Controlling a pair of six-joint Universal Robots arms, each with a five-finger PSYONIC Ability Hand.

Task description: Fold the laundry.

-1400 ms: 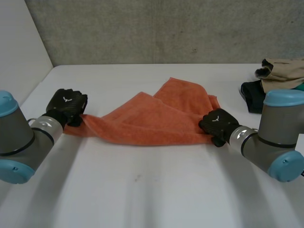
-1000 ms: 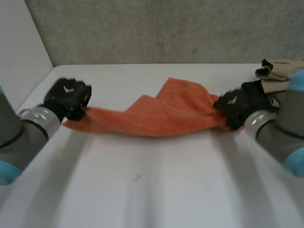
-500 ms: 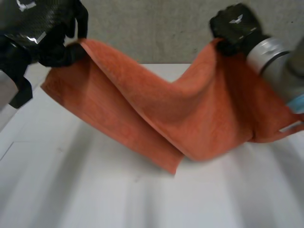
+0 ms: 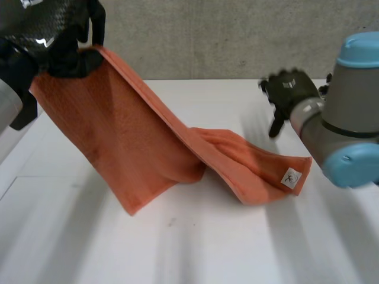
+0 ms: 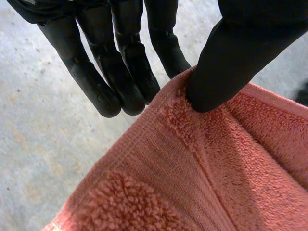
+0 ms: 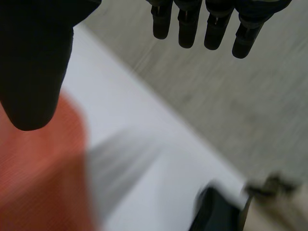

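An orange towel hangs from my left hand, which is raised high and shut on one corner. In the left wrist view the thumb pinches the towel's edge against the fingers. The towel slopes down to the table, and its far end with a white label lies flat there. My right hand hovers above and behind that end, apart from the cloth. Its fingers are straight and its thumb is spread, with nothing between them; the towel lies below the thumb.
The white table runs back to a grey wall. A dark garment and a beige one lie on the table beyond my right hand. My right arm's elbow stands over the table's right side.
My right hand has let go of its towel corner, opened and come down. That end of the towel has dropped onto the table. My left hand still holds its corner high.
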